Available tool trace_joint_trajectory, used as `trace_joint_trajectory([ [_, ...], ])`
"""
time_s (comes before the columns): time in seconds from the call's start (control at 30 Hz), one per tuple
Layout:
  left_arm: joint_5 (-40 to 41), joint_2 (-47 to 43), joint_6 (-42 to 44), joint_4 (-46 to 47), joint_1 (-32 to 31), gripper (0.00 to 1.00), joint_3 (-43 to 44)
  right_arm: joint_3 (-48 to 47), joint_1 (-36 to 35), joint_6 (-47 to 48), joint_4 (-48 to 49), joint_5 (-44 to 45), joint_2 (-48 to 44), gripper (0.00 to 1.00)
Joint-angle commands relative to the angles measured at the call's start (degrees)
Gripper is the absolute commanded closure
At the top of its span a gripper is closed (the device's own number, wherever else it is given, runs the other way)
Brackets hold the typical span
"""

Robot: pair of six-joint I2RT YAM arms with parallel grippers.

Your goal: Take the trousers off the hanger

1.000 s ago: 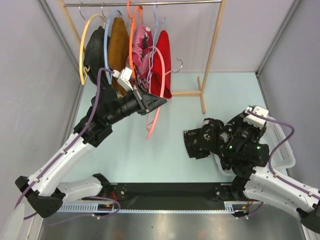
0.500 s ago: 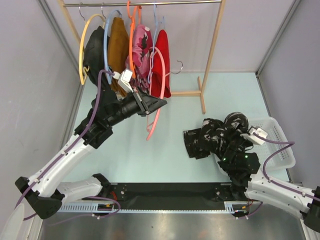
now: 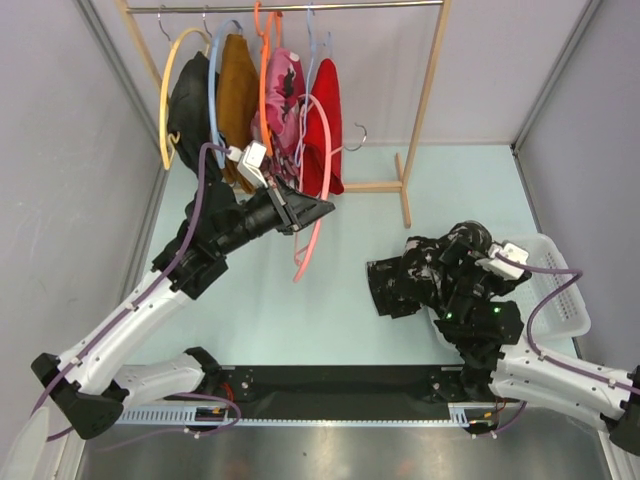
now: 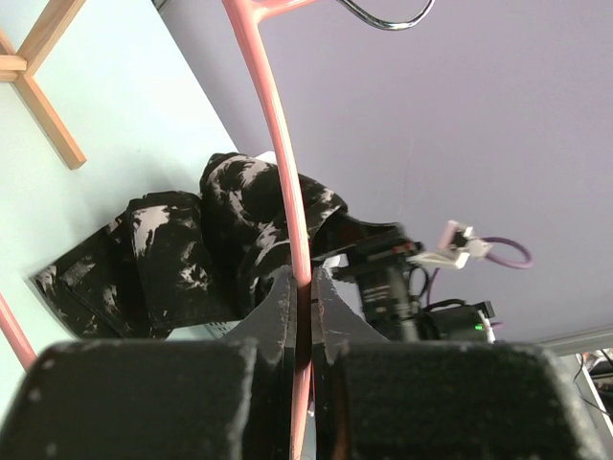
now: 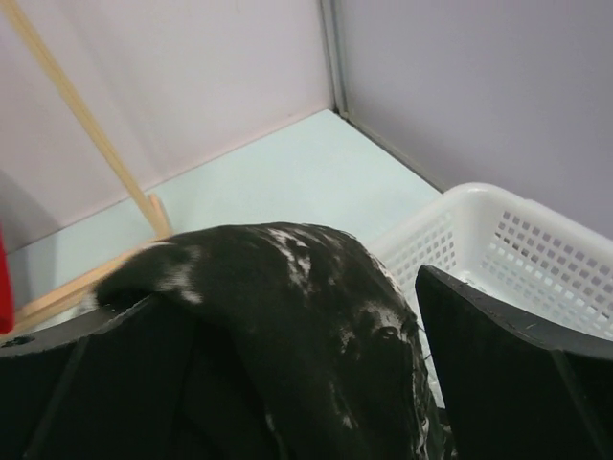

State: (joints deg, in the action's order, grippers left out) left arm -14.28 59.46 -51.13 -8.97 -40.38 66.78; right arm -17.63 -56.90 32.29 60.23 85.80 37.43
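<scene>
clothes rail (image 3: 290, 6): at the rear left of the worktop (image 3: 300, 310), garments hanging in a row beneath it
hung trousers (image 3: 325, 120): rightmost in that row
hanger (image 4: 269, 115): just in front of the row, clamped between the fingers of the left end effector (image 4: 303, 287)
basket (image 3: 562, 292): on the worktop's right side, near the right wall
loose trousers (image 3: 400, 285): heaped on the worktop against the basket's left rim
right end effector (image 5: 287, 326): over the heap, one finger on either side of the cloth
</scene>
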Motion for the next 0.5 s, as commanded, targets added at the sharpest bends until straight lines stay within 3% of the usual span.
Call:
trace_joint_trajectory([
  [0.0, -1.71, -0.49, -1.25, 3.26, -0.31, 1.00, -0.69, -8.81, -6.17, 8.39, 3.23, 11.24, 1.93, 0.00],
  [0.3, -2.07, -0.31, -1.16, 3.79, -0.31, 1.00, -0.95, -19.63, -13.32, 21.57, 2.35, 1.12, 16.34, 0.00],
  [0.4, -1.80, -0.49, -1.07, 3.52, -0.31, 1.00, -0.69, -21.49, -8.32, 20.63, 2.35, 3.32, 15.41, 0.00],
  [0.47, -1.71, -0.66, -0.90, 3.52, -0.31, 1.00, -0.51, -20.96, -8.13, 15.65, 0.18, -0.79, 13.38, 0.00],
])
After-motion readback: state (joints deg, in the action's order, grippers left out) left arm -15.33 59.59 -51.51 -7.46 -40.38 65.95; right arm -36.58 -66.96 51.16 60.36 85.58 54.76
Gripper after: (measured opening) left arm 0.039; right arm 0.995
